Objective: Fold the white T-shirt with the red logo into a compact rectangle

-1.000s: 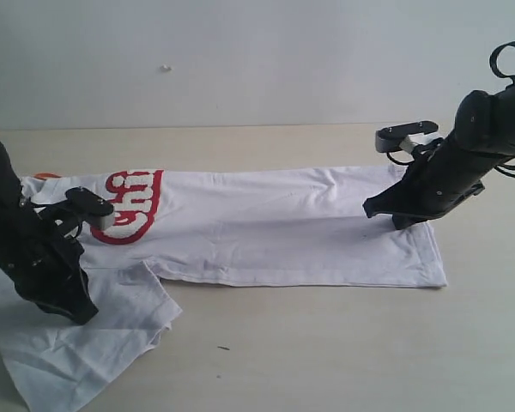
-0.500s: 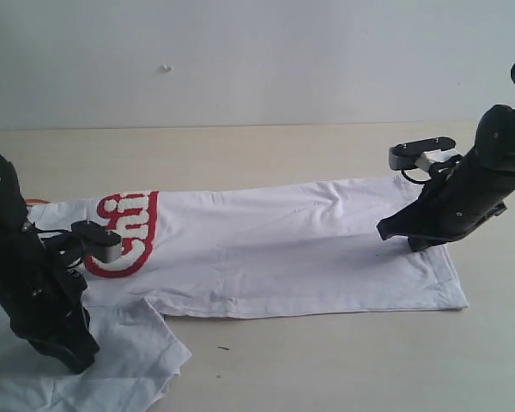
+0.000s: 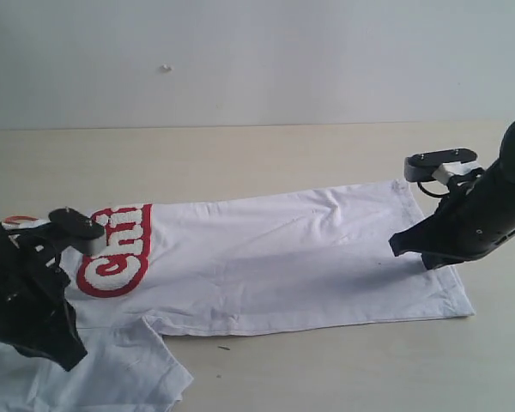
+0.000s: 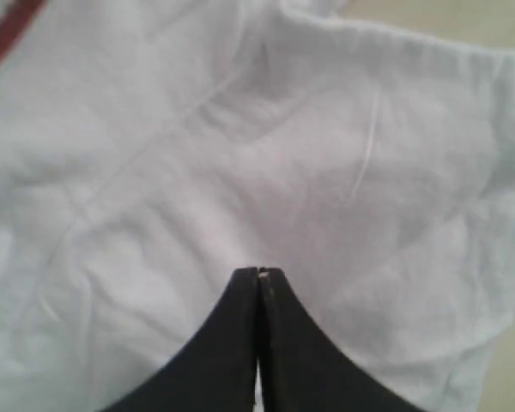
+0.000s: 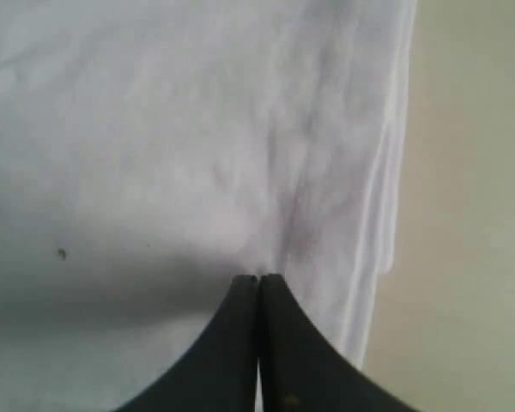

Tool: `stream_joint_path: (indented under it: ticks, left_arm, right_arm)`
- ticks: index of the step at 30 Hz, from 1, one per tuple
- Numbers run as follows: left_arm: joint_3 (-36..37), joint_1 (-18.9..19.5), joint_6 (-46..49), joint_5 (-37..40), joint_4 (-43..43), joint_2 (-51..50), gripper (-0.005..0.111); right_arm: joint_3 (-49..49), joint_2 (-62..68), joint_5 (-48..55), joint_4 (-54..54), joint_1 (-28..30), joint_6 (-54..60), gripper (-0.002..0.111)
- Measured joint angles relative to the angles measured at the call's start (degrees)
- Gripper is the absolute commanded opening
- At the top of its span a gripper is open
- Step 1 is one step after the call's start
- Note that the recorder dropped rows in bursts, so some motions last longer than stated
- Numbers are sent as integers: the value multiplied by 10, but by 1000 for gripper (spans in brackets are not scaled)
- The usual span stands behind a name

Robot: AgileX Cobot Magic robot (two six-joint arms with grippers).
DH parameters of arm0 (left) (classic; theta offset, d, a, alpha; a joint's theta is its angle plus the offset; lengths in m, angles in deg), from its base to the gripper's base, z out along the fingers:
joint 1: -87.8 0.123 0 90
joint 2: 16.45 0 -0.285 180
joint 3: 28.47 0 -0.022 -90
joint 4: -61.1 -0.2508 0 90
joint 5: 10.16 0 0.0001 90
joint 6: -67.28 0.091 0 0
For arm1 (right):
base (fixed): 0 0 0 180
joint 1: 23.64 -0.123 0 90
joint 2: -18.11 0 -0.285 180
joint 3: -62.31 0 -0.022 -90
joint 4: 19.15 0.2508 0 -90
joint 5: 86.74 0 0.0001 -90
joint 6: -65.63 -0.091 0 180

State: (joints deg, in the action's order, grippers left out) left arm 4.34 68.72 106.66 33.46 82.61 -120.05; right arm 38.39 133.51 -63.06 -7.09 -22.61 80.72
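The white T-shirt lies folded lengthwise into a long band across the table, with one sleeve sticking out at the front left. Only part of the red logo shows, near the left end. My left gripper is shut, its tips just above the shirt by the sleeve; up close the closed left gripper hovers over wrinkled cloth. My right gripper is shut on the hem end; in its wrist view the right gripper has creases in the cloth running into its tips.
The beige table runs back to a pale wall. An orange neck tag peeks out behind the left arm. Bare table lies just past the hem edge. A small dark speck sits in front of the shirt.
Both grippers, still shut, have moved toward the table's front, and the right one further right. The shirt has slid with them and more of the logo shows.
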Motion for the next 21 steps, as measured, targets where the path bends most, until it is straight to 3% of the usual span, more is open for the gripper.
stream_joint_path:
  ticks: [6,11,13,21]
  left_arm:
    - [13,26,-89,-102,-20,50,0]
    - [15,132,-163,-167,-22,53,0]
    - [15,151,-168,-173,-8,53,0]
    - [15,155,-169,-195,10,53,0]
  right_arm:
    - [-3,0,-7,0,0,-1,0]
    - [-51,-1,-48,2,0,-1,0]
    - [-69,-8,-70,4,0,-1,0]
    - [-120,-56,-53,7,0,-15,0]
